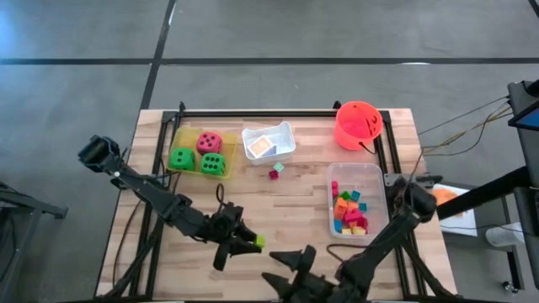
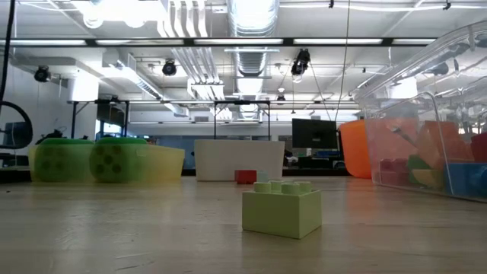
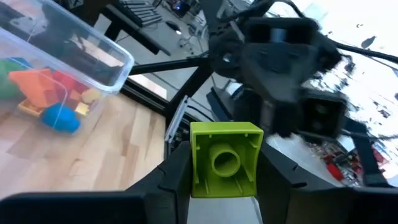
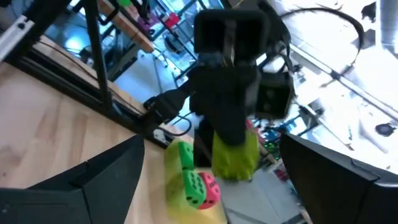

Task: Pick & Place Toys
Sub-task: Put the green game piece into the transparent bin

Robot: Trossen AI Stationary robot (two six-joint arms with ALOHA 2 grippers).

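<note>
My left gripper [image 1: 247, 242] is shut on a lime-green brick [image 3: 225, 160] above the table's near middle. Its fingers lie about level and point toward my right gripper [image 1: 284, 268]. That one stands open close by, facing it, with nothing between its fingers. The right wrist view shows the held brick [image 4: 236, 154] ahead, between the spread fingers. In the low view a pale green brick [image 2: 281, 209] rests on its base on the wood, and no gripper shows there. Two small bricks [image 1: 276, 171] lie mid-table. My left gripper pinches the lime brick by two opposite side walls [image 3: 194, 163] between its two fingers. The fingers come about level from the table's left. The brick's hollow underside [image 3: 226, 163] faces the wrist, and the brick is lifted clear of the table.
At the far left a yellow tray [image 1: 178, 139] holds two green dice and a pink one. Beside it stands a white tray [image 1: 286, 135] with a card. An orange bucket [image 1: 358, 124] is at the far right, with a clear tray [image 1: 379, 181] of bricks at the right.
</note>
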